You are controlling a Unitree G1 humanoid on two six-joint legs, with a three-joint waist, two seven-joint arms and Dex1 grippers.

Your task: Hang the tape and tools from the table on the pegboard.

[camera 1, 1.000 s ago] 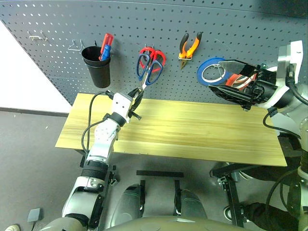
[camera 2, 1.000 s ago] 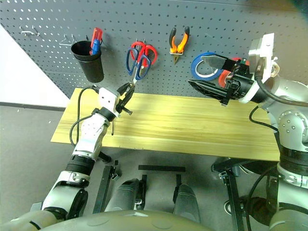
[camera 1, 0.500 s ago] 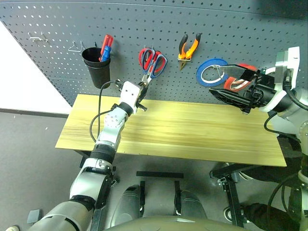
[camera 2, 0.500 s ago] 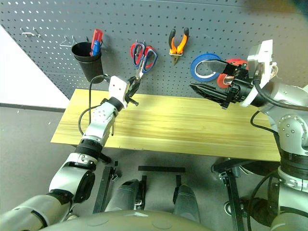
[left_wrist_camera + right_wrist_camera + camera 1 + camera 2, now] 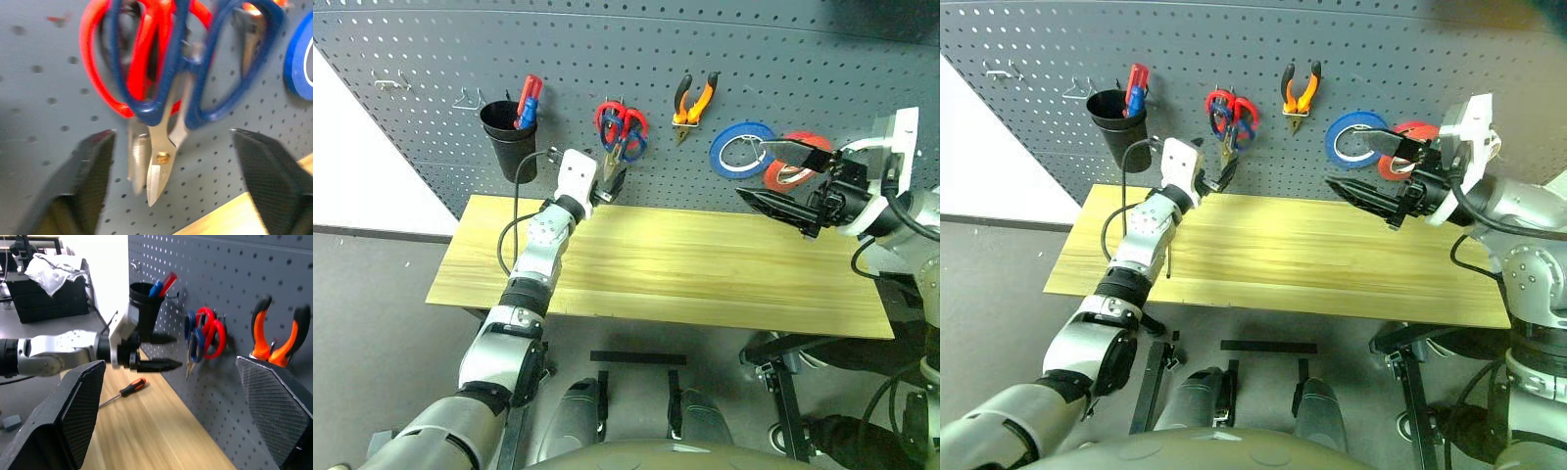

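1. Pegboard [image 5: 431, 49], dark grey and dotted with holes, rises along the far edge of the bench [image 5: 705, 264], a light yellowish wood top above a grey floor.
2. On the pegboard hang dark-blue-handled scissors [image 5: 210, 73] over red-handled scissors [image 5: 142, 58], with the orange-and-black pliers [image 5: 693, 100] beside them, then a blue tape ring [image 5: 742, 149] and the red tape [image 5: 795, 168].
3. A black cup [image 5: 509, 137] holding red and blue tools hangs near the pegboard's left end.
4. A small screwdriver [image 5: 126, 390] with a black-and-orange handle lies on the bench near its left end.
5. Left pincer [image 5: 607, 184] is released, its fingers [image 5: 93, 166] spread either side of the scissor blades without touching them.
6. Right pincer [image 5: 781, 178] is released and empty, held above the bench's right part in front of the tape rings.
7. A dark crate with a white cloth [image 5: 54, 269] stands in the room beyond the bench's left end.
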